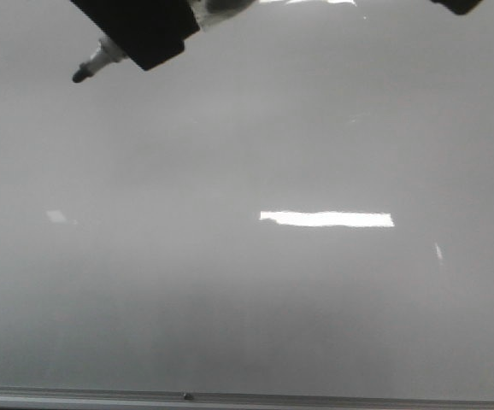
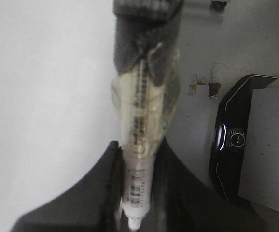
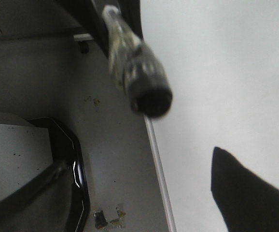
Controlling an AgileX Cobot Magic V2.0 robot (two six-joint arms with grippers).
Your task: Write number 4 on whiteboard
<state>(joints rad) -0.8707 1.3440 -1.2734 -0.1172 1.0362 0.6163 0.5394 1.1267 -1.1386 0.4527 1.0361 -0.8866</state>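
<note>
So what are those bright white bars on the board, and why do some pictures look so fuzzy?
Front view: the bars are glare, likely lamps mirrored in the glossy whiteboard, not writing; the marker near the left gripper is fairly sharp. Left wrist view: the marker's barrel is soft and the board washes out white. Right wrist view: a dark, blurred, out-of-focus cylinder hangs near the lens.

The front view looks forward and down, close over the whiteboard, which fills nearly the whole picture down to its metal edge strip. The left wrist view sits just behind a taped marker and looks along it, whiteboard on one side and floor on the other. The right wrist view faces the whiteboard, its edge and the same floor. All three share the board; both wrist views share the floor.
</note>
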